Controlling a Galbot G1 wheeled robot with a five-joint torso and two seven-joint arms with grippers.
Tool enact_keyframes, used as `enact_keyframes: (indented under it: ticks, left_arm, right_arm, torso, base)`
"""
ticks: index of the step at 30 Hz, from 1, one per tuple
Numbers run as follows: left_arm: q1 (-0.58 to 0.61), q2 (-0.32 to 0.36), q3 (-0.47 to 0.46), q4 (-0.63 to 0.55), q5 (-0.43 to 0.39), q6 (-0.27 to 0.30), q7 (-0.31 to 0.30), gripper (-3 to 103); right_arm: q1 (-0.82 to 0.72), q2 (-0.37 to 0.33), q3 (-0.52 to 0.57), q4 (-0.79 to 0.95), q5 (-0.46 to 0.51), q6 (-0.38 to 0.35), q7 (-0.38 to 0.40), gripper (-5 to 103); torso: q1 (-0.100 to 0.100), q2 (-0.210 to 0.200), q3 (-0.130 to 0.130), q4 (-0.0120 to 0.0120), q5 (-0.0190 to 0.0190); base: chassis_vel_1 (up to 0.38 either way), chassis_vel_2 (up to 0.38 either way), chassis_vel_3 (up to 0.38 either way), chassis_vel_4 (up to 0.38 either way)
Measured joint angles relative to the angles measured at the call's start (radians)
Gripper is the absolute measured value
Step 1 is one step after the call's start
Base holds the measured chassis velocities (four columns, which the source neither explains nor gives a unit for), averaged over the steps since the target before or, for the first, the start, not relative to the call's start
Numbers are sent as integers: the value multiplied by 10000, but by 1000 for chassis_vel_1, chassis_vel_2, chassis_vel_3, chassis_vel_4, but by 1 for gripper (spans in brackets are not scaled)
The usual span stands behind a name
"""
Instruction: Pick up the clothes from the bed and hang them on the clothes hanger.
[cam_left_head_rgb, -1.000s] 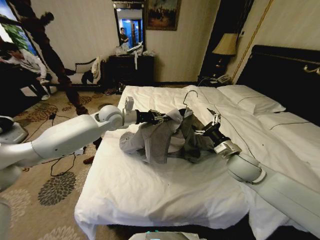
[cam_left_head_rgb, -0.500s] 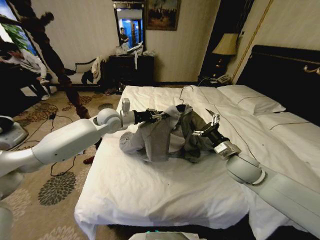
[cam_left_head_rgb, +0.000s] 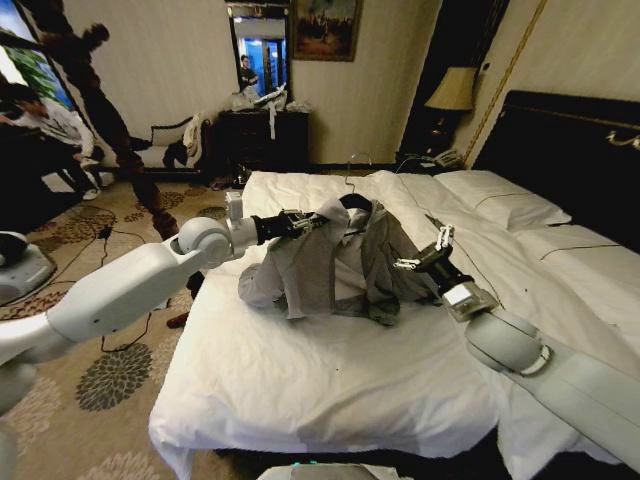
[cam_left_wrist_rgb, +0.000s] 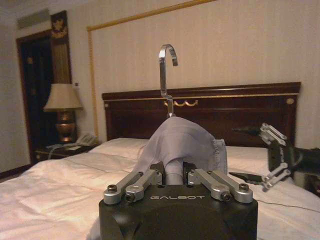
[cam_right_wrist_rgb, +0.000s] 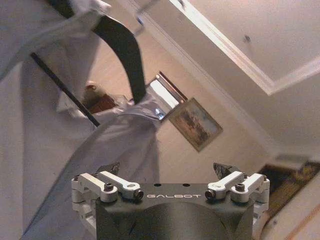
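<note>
The grey shirt (cam_left_head_rgb: 335, 265) already drapes over the clothes hanger (cam_left_head_rgb: 352, 203), lifted above the bed (cam_left_head_rgb: 330, 390) mid-scene. The left pincer (cam_left_head_rgb: 318, 220) is clenched on the covered hanger; the right pincer (cam_left_head_rgb: 428, 255), released, sits just right of the shirt. Judging by this, only straightening and hanging up remain.

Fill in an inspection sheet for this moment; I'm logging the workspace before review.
Surface: bed, white duvet, rumpled beneath the garment.
Job's things: grey clothes draped over the clothes hanger, raised at the neck, hem on the duvet.
Clutter: nothing seen on the bed.
Grippers: left gripper shut on the covered hanger end; right gripper open, beside the garment, holding nothing.
Cables: dark cords on the carpet, left of the bed.
Surroundings: lamp, dark headboard, mirror.
</note>
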Motion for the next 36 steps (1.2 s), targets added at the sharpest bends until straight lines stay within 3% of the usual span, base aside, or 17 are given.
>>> enact_keyframes:
  ticks: [5, 13, 14, 15, 20, 22, 25, 26, 30, 31, 35, 36]
  left_arm:
    - [878, 205, -848, -409, 361, -94, -77, 16]
    - [1993, 441, -2450, -948, 805, -242, -267, 16]
    - [2642, 528, -3445, -1215, 956, -303, -329, 16]
    - [2933, 553, -3818, -1311, 990, -315, -369, 16]
    - [3602, 610, -4597, -1513, 1013, -377, -465, 16]
    - [3920, 715, -4982, -1582, 988, -467, -540, 16]
    - [4273, 907, -5576, -1614, 799, -604, -624, 16]
    - [4273, 907, -5576, -1614, 799, -604, -624, 16]
    - [4634, 1357, -6053, -1614, 528, -840, -726, 16]
    - [4634, 1357, -6053, -1614, 528, -840, -726, 16]
    - [5034, 1794, -6454, -1396, 472, -1112, -592, 16]
    - [5034, 1794, -6454, -1396, 472, -1112, -592, 16]
  right_arm:
    - [-602, 612, 354, 24, 318, -11, 407, 100]
    - [-1289, 1579, 899, -210, 404, 13, 748, 100]
    - [-1879, 2035, 1499, -260, 721, 29, 876, 100]
    - [-2167, 2202, 1805, -283, 846, 74, 897, 100]
    - [-2905, 2612, 2542, -352, 1054, 285, 952, 100]
    - [-3523, 3077, 3130, -362, 1217, 463, 930, 100]
    - [-4293, 4037, 3819, -265, 1481, 806, 668, 100]
    - [-4293, 4037, 3819, -265, 1481, 806, 668, 100]
    - [-5227, 5408, 4162, -154, 1335, 1942, -207, 100]
    - [-5227, 5408, 4162, -154, 1335, 1942, -207, 100]
    - [-5872, 6689, 4052, -252, -217, 3022, -958, 100]
    - [-5872, 6689, 4052, -252, -217, 3022, -958, 100]
  torso:
    - [-1, 1, -1, -10, 1]
    - [-1, 1, -1, -5, 1]
    - [0, 0, -1, -8, 1]
    - [0, 0, -1, -5, 2]
    - [-1, 1, -1, -7, -3]
    - [-1, 1, 1, -7, -4]
    - [-1, 1, -1, -9, -1]
    - [-1, 1, -1, -9, -1]
    - [-1, 2, -1, -9, 0]
    - [-1, 2, -1, -9, 0]
    - [-1, 2, -1, -5, -4]
    - [-1, 2, -1, -5, -4]
  base:
    - [0, 0, 0, 0]
    - [0, 0, 0, 0]
    - [0, 0, 0, 0]
    - [0, 0, 0, 0]
    - [0, 0, 0, 0]
    - [0, 0, 0, 0]
    - [0, 0, 0, 0]
    - [0, 0, 0, 0]
    - [0, 0, 0, 0]
    - [0, 0, 0, 0]
    - [0, 0, 0, 0]
    - [0, 0, 0, 0]
